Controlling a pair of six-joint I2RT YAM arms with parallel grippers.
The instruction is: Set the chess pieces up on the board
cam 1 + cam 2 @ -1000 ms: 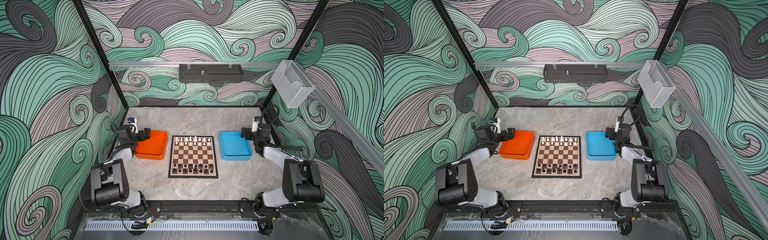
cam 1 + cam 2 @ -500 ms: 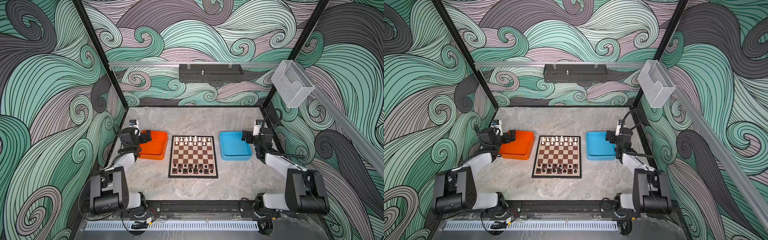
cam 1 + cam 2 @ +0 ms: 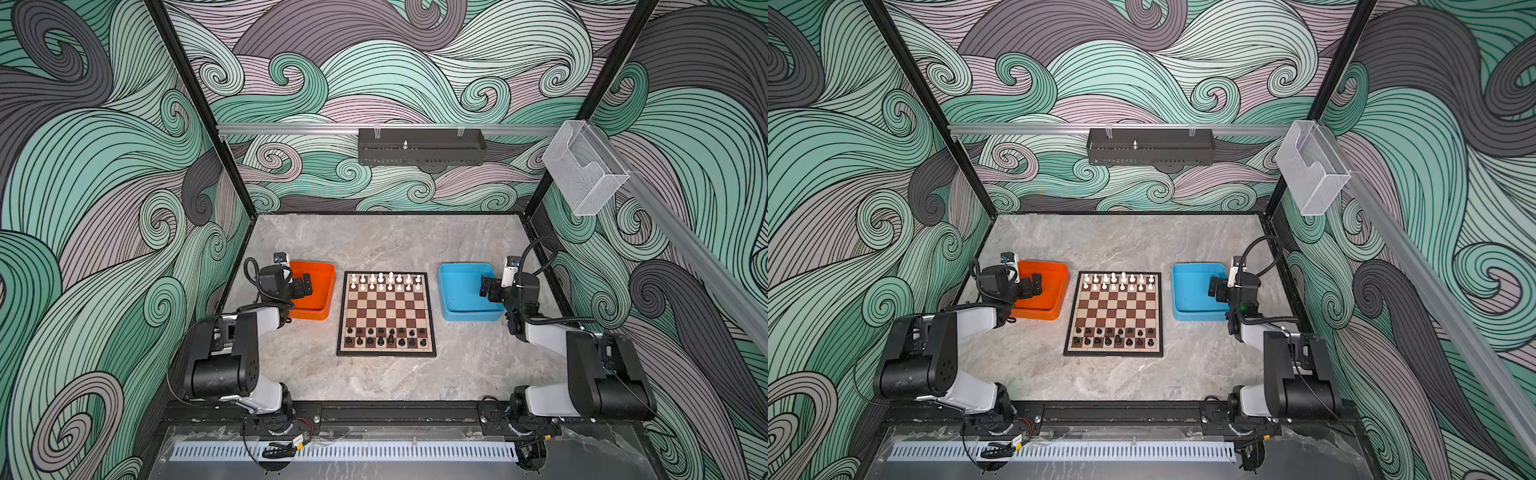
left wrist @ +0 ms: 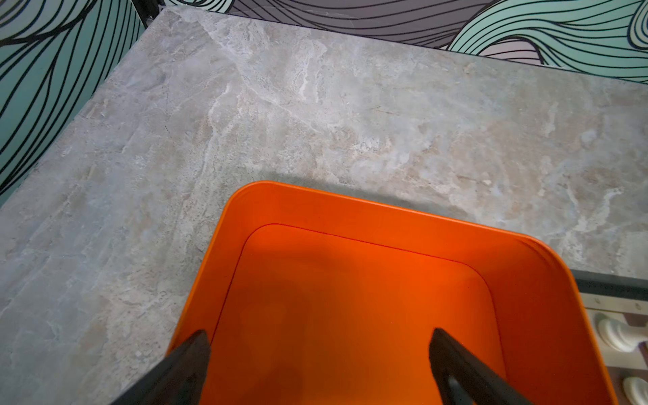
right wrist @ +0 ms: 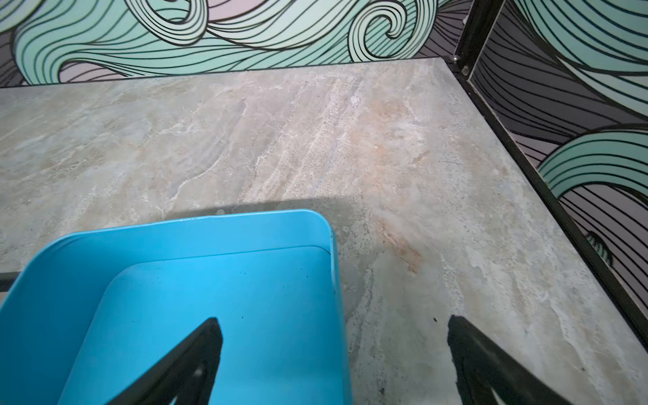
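The board [image 3: 386, 307] [image 3: 1115, 309] lies in the middle of the table in both top views. White chess pieces [image 3: 384, 282] [image 3: 1117, 281] fill its two far rows and black ones [image 3: 386, 336] [image 3: 1115, 336] its two near rows. My left gripper [image 3: 305, 284] [image 3: 1034, 284] [image 4: 319, 336] hovers open over the orange tray [image 4: 350, 217], holding nothing. My right gripper [image 3: 484, 286] [image 3: 1212, 289] [image 5: 335, 322] is open too, astride the outer wall of the blue tray [image 5: 210, 238]. A few white pieces [image 4: 617, 336] show at the edge of the left wrist view.
The orange tray [image 3: 320, 291] sits left of the board and the blue tray [image 3: 461, 295] right of it. Patterned walls and black frame posts [image 5: 526, 157] close in the marble table [image 3: 386, 241]. Both arm bases stand at the near edge.
Both grippers have drifted a little toward the near side at their trays, and their jaws have stayed open. The pieces on the board have not moved.
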